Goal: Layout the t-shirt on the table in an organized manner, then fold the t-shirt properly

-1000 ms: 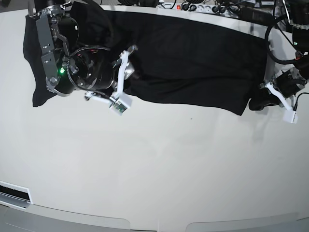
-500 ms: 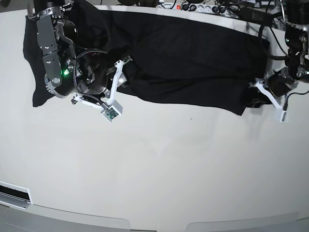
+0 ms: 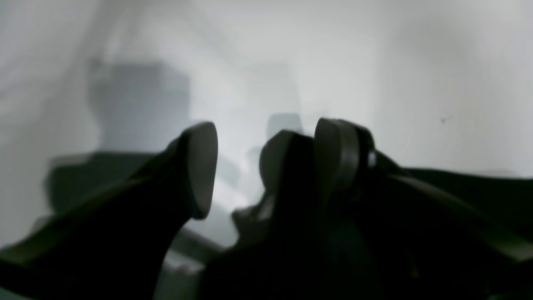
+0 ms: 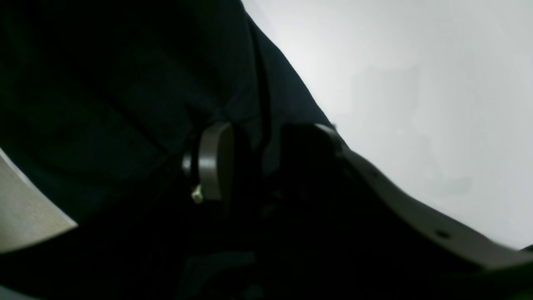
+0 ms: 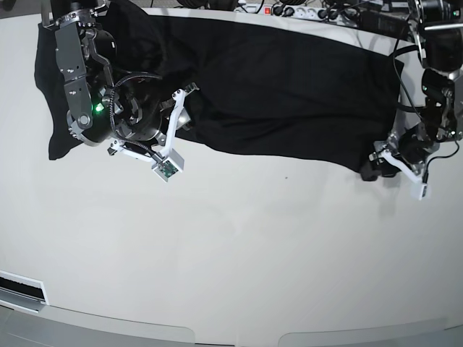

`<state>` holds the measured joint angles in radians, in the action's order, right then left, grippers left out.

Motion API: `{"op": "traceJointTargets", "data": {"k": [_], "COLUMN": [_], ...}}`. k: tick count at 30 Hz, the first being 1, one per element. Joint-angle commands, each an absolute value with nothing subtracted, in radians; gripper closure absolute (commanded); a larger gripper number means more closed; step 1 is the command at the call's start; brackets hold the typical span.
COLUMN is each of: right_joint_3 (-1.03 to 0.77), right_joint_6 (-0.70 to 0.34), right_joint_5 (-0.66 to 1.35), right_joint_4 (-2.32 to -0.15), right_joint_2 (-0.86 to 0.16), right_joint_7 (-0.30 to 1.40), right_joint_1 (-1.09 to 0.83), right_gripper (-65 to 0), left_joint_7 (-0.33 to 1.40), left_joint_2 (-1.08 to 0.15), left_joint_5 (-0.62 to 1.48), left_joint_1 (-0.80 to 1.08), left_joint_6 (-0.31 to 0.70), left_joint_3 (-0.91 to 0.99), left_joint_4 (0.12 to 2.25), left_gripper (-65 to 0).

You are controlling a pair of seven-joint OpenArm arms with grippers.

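The black t-shirt (image 5: 289, 94) lies spread in a long band across the far half of the white table (image 5: 231, 253). My right gripper (image 5: 195, 123) sits at the shirt's near edge, left of centre. In the right wrist view its fingers (image 4: 212, 162) stand apart, so the gripper (image 4: 258, 158) is open with black cloth (image 4: 125, 83) lying between and behind them. My left gripper (image 5: 370, 170) rests at the shirt's near right corner. In the left wrist view it (image 3: 266, 166) is open, with bare table (image 3: 374, 62) showing past its fingers (image 3: 202, 166).
A power strip and cables (image 5: 304, 11) run along the table's far edge. The left arm's cables (image 5: 427, 87) hang at the right. A slotted panel (image 5: 22, 289) sits at the front left, near the table's curved front edge (image 5: 231, 332).
My left gripper has opened and shifted a little left and toward the front at the shirt's corner. My right arm moved slightly left, then stayed still.
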<state>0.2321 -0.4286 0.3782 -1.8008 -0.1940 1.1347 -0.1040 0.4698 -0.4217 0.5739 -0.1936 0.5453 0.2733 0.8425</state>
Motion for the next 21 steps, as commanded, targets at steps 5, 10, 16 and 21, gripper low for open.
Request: {"op": "traceJointTargets", "data": {"k": [5,10,16,21], "right_joint_3": [0.228,0.228,0.228,0.227], "right_joint_6": [-0.43,-0.43,-0.43,-0.359], "right_joint_5": [0.392,0.391,0.391,0.352], "right_joint_4": [-1.821,-1.821,-1.821,-1.821], "right_joint_2": [-0.197,-0.197,-0.197,-0.198], "right_joint_7": [1.122,1.106,1.087,1.069], "right_joint_1": [-0.091,-0.091,-0.091,-0.071], "right_gripper": [-31.3,-31.3,-31.3,-31.3], "left_joint_7": [0.432,0.575,0.72,0.716], "left_joint_2": [-0.432,-0.433,-0.433,-0.45], "left_joint_5": [0.531,0.549,0.646,0.658], "left_joint_1": [-0.242,-0.239,-0.239,-0.253], "left_joint_6": [0.586,0.639,0.666,0.666], "left_joint_3": [0.19,0.137,0.137,0.137], "left_joint_4": [0.732,0.733,0.733,0.734], "left_gripper": [-37.9,-37.5,-14.4,0.0]}}
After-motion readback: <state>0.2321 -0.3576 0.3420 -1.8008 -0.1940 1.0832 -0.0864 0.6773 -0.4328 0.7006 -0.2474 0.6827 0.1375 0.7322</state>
